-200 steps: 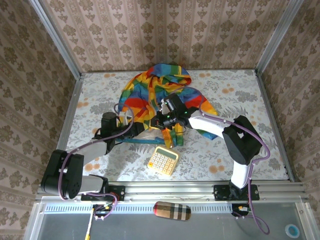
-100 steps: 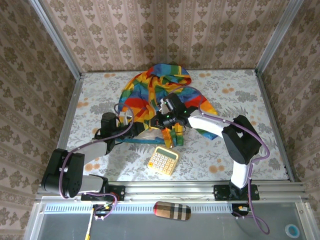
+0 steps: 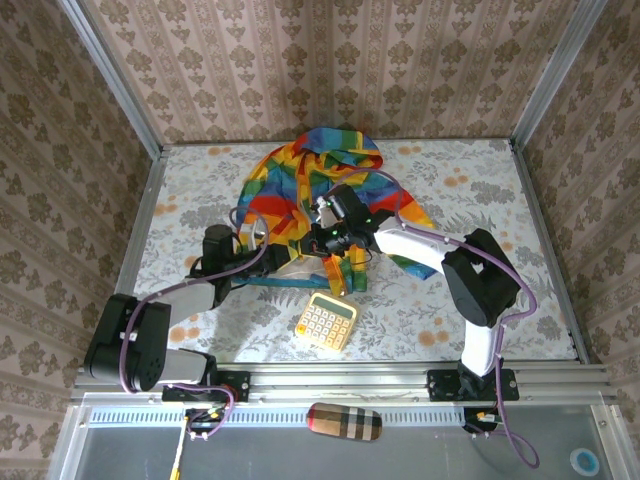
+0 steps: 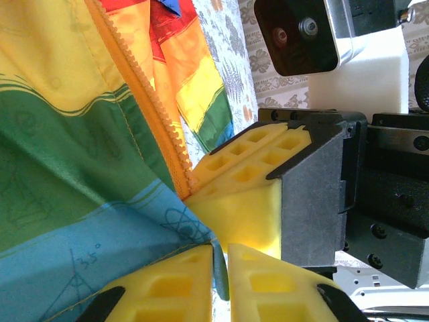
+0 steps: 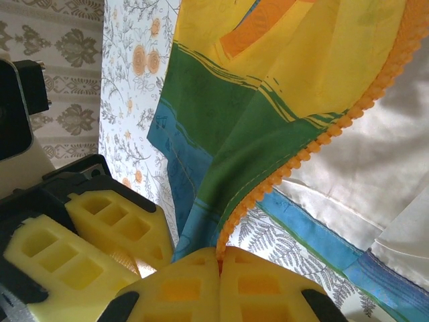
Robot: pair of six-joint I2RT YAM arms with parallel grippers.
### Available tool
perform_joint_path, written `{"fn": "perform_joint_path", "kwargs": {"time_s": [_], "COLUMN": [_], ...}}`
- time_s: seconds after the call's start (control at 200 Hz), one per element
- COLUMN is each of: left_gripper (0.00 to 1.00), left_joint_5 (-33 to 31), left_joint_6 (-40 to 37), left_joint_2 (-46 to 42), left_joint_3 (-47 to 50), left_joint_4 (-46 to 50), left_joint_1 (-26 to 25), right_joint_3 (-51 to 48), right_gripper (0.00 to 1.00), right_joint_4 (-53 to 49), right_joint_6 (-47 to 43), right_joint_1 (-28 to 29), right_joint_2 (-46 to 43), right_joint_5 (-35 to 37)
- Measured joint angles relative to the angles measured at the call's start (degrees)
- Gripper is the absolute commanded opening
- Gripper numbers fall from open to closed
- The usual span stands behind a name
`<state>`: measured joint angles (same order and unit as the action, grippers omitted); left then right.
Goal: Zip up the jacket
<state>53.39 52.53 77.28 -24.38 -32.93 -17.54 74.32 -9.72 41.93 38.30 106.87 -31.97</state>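
The rainbow-striped jacket lies bunched at the middle back of the table. Both grippers meet at its near edge. My left gripper is slightly open at the blue bottom hem, beside the orange zipper band. The right gripper is shut on the lower end of the orange zipper teeth, with the pale lining spread open beyond them. The right gripper's yellow fingers sit almost against the left ones. The slider is hidden.
A yellow calculator lies on the floral table just in front of the grippers. A plaid pouch rests on the front ledge below the rail. Walls close in the back and both sides.
The right wrist has stayed in place, still holding the zipper edge. The left arm has hardly moved.
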Motion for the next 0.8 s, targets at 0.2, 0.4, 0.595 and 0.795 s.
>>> {"fn": "perform_joint_path", "kwargs": {"time_s": [0.2,0.4,0.595,0.795], "left_gripper": [0.14,0.10,0.00,0.00], "left_joint_5": [0.68,1.07,1.64,1.57], "left_joint_6": [0.00,-0.02,-0.04,-0.04], "left_joint_2": [0.72,1.99,2.49,2.51], "left_joint_3": [0.00,0.00,0.00,0.00], "left_joint_4": [-0.24,-0.57,-0.68,-0.87], "left_joint_1": [-0.04,-0.76,-0.87,-0.92], "right_joint_3": [0.74,1.40,1.79,2.05], "right_gripper": [0.00,0.00,0.01,0.32], "right_joint_4": [-1.33,-3.45,-4.85,-6.19], "right_joint_6": [-0.98,-2.23,-3.37,-5.07], "right_joint_1": [0.00,-0.02,-0.07,-0.22], "right_joint_2": [0.02,0.02,0.13,0.11], "right_joint_5": [0.04,0.22,0.28,2.19]}}
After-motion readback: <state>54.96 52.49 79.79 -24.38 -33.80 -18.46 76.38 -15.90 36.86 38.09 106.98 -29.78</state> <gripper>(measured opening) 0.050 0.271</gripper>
